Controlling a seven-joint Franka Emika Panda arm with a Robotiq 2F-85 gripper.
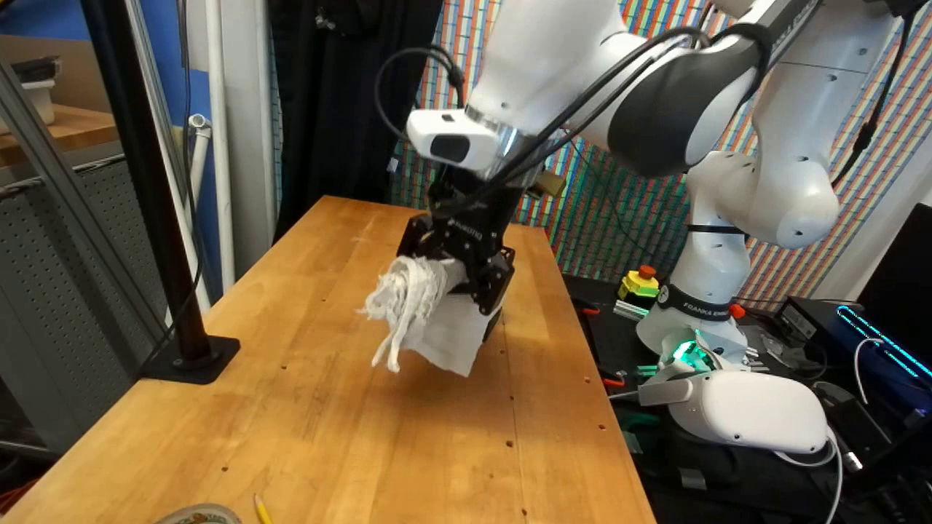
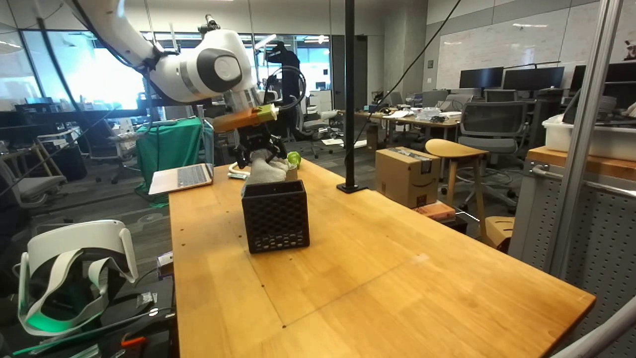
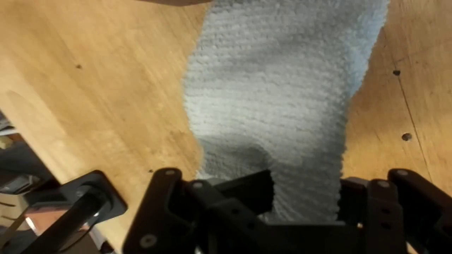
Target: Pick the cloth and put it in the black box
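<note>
Nearest in an exterior view, on the table [image 2: 387, 283], stands the black box [image 2: 277, 219], upright and closer to the table's left edge than to its right. Its top faces up, presumably so that something soft can be let down into it; the inside is mostly hidden.

Just beyond the box is the cloth [image 2: 266, 173], past the far rim rather than inside, as far as can be seen. The jaws are clamped on it: in the wrist view the fabric passes between them. They bite a gathered part, leaving a fringed end [image 1: 408, 298] bulging to one side and a flap [image 1: 450, 340] sagging below, seemingly off the table. The bunching probably gives a sure hold, but those loose parts could catch on the rim, so I would want height before crossing it.

At the right edge rises a black post [image 2: 350, 124], likely put there to leave the middle for the work.

Farther back, a lime-green thing [image 2: 294, 159] shows behind the cloth, too little to name. A laptop [image 2: 189, 175] covers the far stretch of the left edge, perhaps for the same reason; what supports it I cannot tell.
</note>
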